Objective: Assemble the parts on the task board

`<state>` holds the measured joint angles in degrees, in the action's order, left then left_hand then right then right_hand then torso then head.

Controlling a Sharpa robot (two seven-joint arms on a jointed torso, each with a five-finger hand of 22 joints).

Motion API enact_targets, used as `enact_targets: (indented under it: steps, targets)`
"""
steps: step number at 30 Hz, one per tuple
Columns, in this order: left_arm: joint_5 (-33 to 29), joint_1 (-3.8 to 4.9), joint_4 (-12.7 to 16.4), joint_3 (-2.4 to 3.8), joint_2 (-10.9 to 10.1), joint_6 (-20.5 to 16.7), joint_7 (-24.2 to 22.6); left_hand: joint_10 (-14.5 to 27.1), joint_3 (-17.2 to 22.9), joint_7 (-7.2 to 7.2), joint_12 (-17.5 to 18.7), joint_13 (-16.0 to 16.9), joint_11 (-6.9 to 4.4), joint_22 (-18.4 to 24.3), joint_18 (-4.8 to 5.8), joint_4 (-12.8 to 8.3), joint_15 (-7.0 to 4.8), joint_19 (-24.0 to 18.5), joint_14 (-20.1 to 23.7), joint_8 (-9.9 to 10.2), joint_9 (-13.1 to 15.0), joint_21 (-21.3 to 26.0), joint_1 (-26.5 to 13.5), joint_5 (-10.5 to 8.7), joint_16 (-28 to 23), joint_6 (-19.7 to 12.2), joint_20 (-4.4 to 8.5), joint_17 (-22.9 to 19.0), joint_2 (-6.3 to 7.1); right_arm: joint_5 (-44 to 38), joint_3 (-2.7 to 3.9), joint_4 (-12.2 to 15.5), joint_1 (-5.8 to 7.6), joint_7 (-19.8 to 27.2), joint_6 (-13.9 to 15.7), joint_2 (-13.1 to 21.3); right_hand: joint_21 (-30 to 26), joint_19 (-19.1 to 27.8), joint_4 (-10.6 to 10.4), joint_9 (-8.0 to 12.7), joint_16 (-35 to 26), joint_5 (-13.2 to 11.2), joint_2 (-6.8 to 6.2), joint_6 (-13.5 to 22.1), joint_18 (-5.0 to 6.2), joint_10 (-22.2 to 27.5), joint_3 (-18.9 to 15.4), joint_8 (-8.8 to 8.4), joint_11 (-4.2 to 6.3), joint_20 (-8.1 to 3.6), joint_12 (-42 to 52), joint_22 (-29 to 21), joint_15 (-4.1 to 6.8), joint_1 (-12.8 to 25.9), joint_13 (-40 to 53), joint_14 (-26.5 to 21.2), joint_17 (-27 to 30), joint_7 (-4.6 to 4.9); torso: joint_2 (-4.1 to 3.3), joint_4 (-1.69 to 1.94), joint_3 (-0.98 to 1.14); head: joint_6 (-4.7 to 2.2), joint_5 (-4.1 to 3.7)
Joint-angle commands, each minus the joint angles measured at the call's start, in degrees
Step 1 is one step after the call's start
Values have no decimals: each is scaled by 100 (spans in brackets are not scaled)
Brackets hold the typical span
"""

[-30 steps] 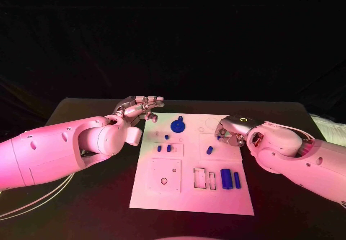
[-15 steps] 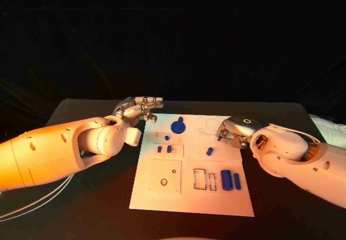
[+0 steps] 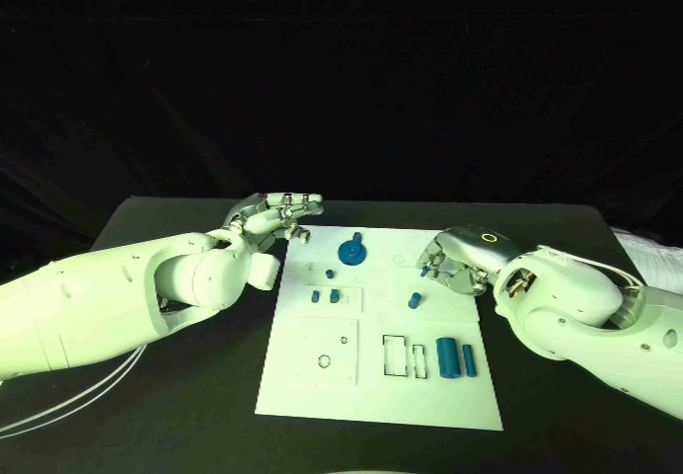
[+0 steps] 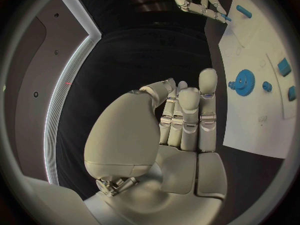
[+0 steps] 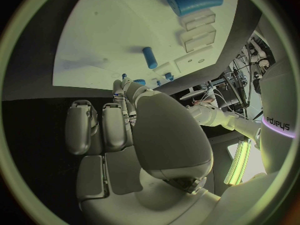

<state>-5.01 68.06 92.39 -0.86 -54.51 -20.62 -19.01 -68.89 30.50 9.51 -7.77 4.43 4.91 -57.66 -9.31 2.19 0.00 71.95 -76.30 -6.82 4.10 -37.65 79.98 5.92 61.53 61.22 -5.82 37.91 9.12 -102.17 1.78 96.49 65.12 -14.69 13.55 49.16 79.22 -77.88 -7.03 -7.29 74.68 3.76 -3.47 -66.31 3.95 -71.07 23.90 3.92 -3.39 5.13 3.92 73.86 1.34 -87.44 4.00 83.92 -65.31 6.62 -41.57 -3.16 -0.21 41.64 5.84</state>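
Observation:
The white task board (image 3: 373, 390) lies in the middle of the table. On it a blue gear (image 3: 351, 253) sits at the far end, with small blue pegs (image 3: 325, 294) below it and one more peg (image 3: 415, 299) to their right. Two blue cylinders (image 3: 456, 356) lie near the board's right edge. My right hand (image 3: 453, 262) hovers over that edge and pinches a tiny blue part (image 3: 424, 272) at its fingertips; the part (image 4: 226, 18) also shows in the left wrist view. My left hand (image 3: 277, 212) hangs beside the board's far left corner, fingers side by side, holding nothing.
The black table (image 3: 171, 395) runs wide on both sides of the board. Empty raised rectangular frames (image 3: 403, 354) and a square plate with round holes stand on the board's near half. White cables (image 3: 57, 405) trail at the near left.
My right forearm has shifted slightly while its hand stays over the board's right edge with the part. The left hand has not moved.

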Motion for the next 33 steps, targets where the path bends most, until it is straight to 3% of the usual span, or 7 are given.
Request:
enact_targets:
  steps: [1,6,11,17,24,33]
  targets:
    - [-24,1,3,1,8,121,-27,21,-27,3,-35,4,16,5,-43,3,9,-1,15,-32,-3,10,-11,-7,11,-45,-3,-5,-54,40,4,181,-17,6,179,-52,42,-38,8,1,30,13,-13,-48,5,-38,57,28,-13,3,-13,11,-36,84,-9,201,-2,41,-3,4,-2,5,34]
    - [-24,-1,-5,0,20,129,-27,21,-27,3,-35,4,16,5,-43,3,9,-1,15,-32,-3,10,-11,-7,11,-45,-3,-5,-54,39,5,470,-65,76,223,-229,45,-39,42,-6,36,35,-32,-48,5,-40,112,22,-23,13,-14,15,-46,107,-12,202,-6,55,-6,2,-2,25,118]
    - [-24,-3,-13,-1,39,137,-28,21,-27,3,-35,4,16,5,-43,3,9,-1,15,-32,-3,10,-11,-7,11,-45,-3,-5,-54,40,1,580,-183,141,136,-481,45,-38,60,-10,32,47,-42,-48,5,-42,139,20,-27,17,-14,15,-50,121,-13,200,3,63,9,-11,-13,62,199]
    - [-24,-5,-23,-1,73,157,-27,32,-38,7,-37,2,20,14,-44,-3,11,-3,17,-31,-6,25,-11,-7,8,-56,-4,-20,-56,117,-16,517,-506,275,41,-828,38,-28,83,-15,30,71,-58,-44,9,-36,166,15,-35,23,-17,2,-56,147,-15,199,11,73,-2,-16,-21,119,325]
    - [-24,-8,-25,-1,101,170,-26,32,-38,7,-37,2,20,14,-44,-3,11,-3,17,-31,-6,25,-11,-7,8,-56,-4,-20,-56,157,-43,386,-771,354,-74,-1095,34,-23,94,-18,27,83,-73,-41,11,-29,175,12,-42,28,-19,-3,-61,175,-17,197,19,80,0,-13,-23,159,354]
    - [-24,-12,-21,-2,109,188,-21,40,-45,10,-39,1,23,17,-43,-7,13,-1,16,-30,-7,29,-12,-7,13,-64,-5,-17,-60,146,-73,165,-876,368,-144,-1285,31,-19,97,-19,28,85,-75,-39,12,-25,179,11,-44,29,-20,-8,-63,186,-18,197,19,82,-1,-8,-13,192,370]
